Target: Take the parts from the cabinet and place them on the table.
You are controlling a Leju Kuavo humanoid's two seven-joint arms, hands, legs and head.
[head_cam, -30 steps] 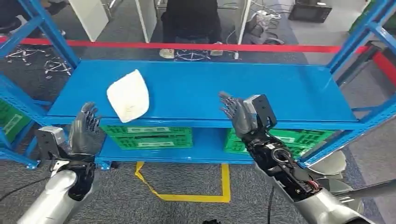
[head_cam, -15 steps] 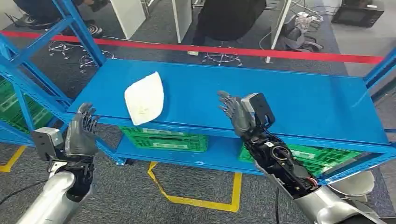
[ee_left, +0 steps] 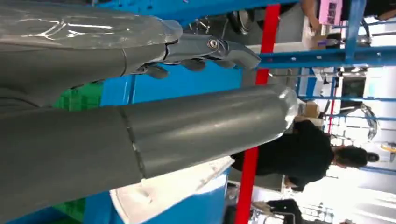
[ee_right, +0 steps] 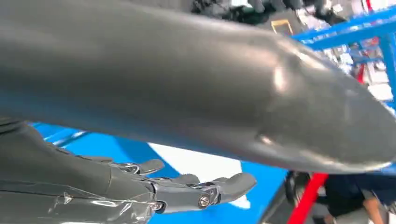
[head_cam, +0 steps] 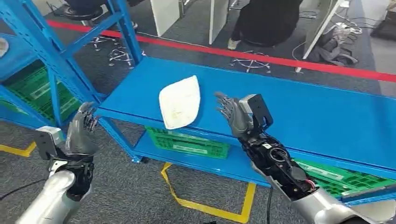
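Both hands hold nothing, fingers spread wide. One white part lies on the blue shelf (near its front edge), just left of the right hand; the left hand hangs well apart from it.

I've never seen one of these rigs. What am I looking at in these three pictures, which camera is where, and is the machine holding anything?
This is a humanoid robot with two silver arms ending in grey many-fingered hands. The wide picture comes from its head, looking forward and down. There the left hand and right hand are both raised with fingers spread, holding nothing. The other two pictures come from cameras at each wrist, turned sideways, so the hands look huge. In front stands a blue shelf with a white bag-like part lying near its front edge, untouched. Green crates sit on the level below. A person in black is behind the red barrier tape.
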